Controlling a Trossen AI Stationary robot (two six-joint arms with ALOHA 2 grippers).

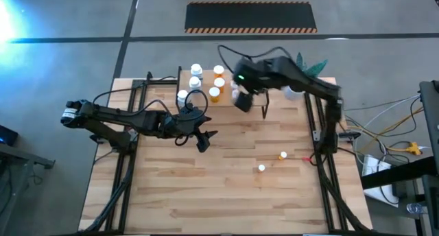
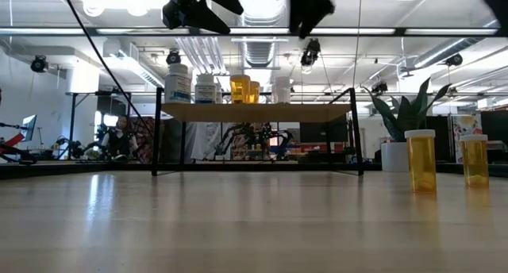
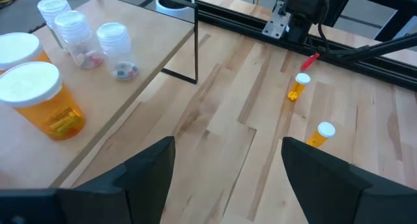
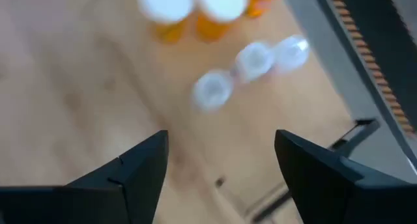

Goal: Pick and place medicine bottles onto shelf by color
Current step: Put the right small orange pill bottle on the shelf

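High view: right pincer (image 1: 241, 99), released, seemingly over shelf (image 1: 230, 92) edge; left pincer (image 1: 200, 137) released.

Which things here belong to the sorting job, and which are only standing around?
Job:
shelf
white bottles, orange bottles and clear bottles on it
two orange bottles on the table
right gripper, open above the shelf

Not job:
potted plant
cables

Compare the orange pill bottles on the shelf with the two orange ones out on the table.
The orange white-capped bottles on the shelf look wider and stand raised on the light-wood shelf, grouped beside other bottles. The two orange bottles on the tabletop look slimmer and stand apart on the bare planks. Both kinds are upright, orange, with white caps.
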